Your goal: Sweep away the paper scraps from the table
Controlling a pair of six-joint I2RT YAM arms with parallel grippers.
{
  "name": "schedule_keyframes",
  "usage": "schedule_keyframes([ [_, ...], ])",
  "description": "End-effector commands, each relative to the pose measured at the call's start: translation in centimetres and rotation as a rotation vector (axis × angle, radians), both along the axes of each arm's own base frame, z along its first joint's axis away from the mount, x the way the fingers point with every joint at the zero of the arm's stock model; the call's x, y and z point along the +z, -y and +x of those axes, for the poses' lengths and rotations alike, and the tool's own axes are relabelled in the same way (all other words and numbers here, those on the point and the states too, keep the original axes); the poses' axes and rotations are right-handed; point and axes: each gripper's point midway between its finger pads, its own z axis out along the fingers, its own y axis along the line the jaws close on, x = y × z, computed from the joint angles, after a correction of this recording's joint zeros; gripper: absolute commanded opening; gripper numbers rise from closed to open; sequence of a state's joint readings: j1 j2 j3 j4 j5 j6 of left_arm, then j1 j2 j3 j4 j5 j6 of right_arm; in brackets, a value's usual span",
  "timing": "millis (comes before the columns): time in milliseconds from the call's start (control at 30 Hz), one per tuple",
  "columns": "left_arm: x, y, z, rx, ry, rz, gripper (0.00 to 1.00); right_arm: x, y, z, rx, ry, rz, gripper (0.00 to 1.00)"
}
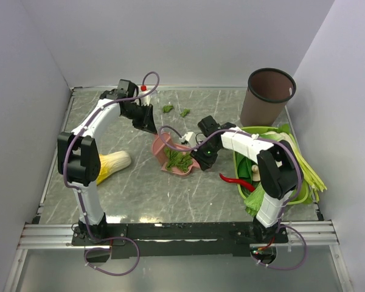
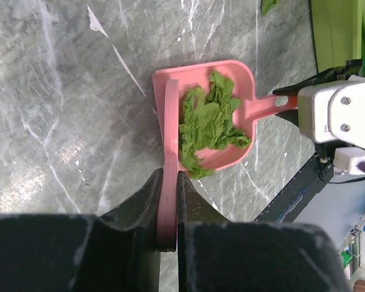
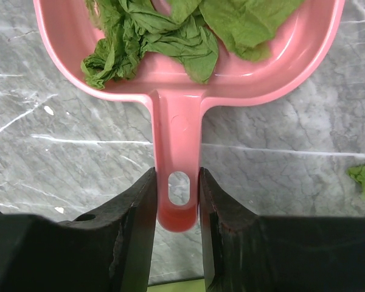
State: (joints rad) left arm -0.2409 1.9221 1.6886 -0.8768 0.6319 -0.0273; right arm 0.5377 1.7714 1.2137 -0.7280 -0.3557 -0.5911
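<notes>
The right gripper (image 3: 177,182) clamps the slotted handle of the smooth pink plastic dustpan (image 3: 274,79), the left gripper (image 2: 169,182) pinches a flat pink scraper (image 2: 170,115) at its mouth, and crumpled green paper scraps (image 3: 164,36) lie heaped in the pan, two more loose on the veined grey-green marble-look table (image 3: 292,152) within white walls (image 1: 188,36).

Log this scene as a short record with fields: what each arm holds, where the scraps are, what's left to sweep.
Left fingers: shut on a flat pink plastic paddle
Right fingers: clamped on the pink plastic dustpan's handle
In dustpan: pile of crumpled green paper scraps
Unswept: two small green scraps on the grey-green marble table, beyond the dustpan
Bin: brown round wastebasket, far right
</notes>
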Motion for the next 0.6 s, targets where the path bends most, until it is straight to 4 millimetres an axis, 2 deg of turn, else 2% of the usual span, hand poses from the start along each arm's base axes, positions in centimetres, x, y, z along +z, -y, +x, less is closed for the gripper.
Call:
schedule_keyframes([
  [0,1.9,0.6,0.7,0.006,0.054,-0.025,0.01,1.1,-0.9,0.5,-0.001,0.015,0.02,0.04],
  [67,2.9,0.3,1.0,0.006,0.086,-0.015,0.01,1.2,-0.8,0.5,-0.005,0.021,0.023,0.01],
  [167,6.4,0.8,1.6,-0.024,0.171,-0.05,0.01,1.0,-0.7,0.2,-0.015,0.024,0.038,0.0],
  [300,9.0,2.2,0.0,-0.118,0.193,-0.145,0.01,1.1,-1.3,0.0,-0.018,0.02,0.096,0.0],
  [467,9.1,3.3,-2.2,-0.175,0.17,-0.169,0.01,2.2,-2.4,1.0,-0.022,0.073,0.162,0.0],
  [567,9.5,3.3,-2.7,-0.186,0.177,-0.167,0.01,2.8,-2.6,1.5,-0.03,0.096,0.188,0.0],
])
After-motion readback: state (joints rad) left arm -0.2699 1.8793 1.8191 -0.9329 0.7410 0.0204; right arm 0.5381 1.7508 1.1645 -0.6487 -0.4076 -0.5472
